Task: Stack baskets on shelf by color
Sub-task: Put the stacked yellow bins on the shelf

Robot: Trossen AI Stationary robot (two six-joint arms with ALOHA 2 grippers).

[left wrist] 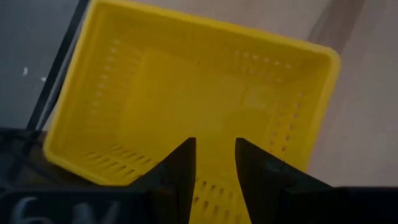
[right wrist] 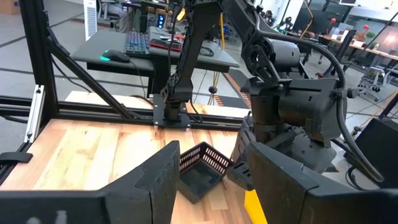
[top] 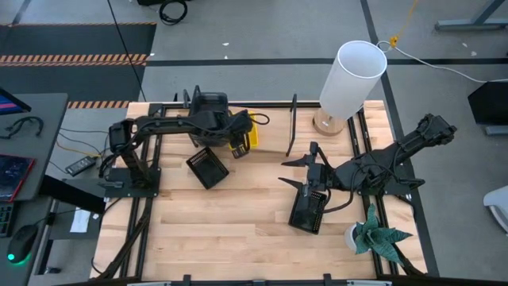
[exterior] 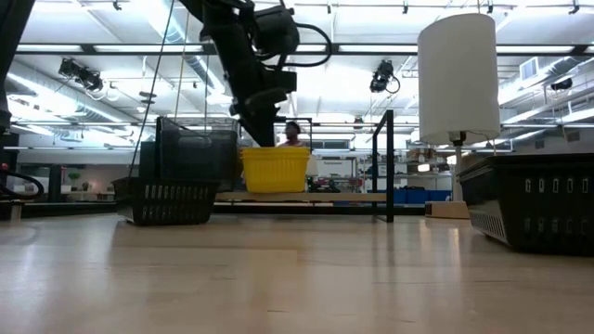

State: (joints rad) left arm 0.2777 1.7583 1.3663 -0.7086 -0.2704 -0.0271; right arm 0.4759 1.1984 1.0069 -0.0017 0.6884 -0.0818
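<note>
Fingers [left wrist: 186, 163] above yellow basket [left wrist: 186, 81]

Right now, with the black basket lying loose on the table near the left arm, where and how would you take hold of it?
By one long wall of the black basket, coming straight down from above, one finger inside the rim and one outside. It sits upright and open-topped, turned diagonally on the table, so the wrist would probably need rotating to match. The left gripper is over the yellow basket.

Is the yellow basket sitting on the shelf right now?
Yes: in the low view the yellow basket rests on the shelf plank, with the left gripper above it.
</note>
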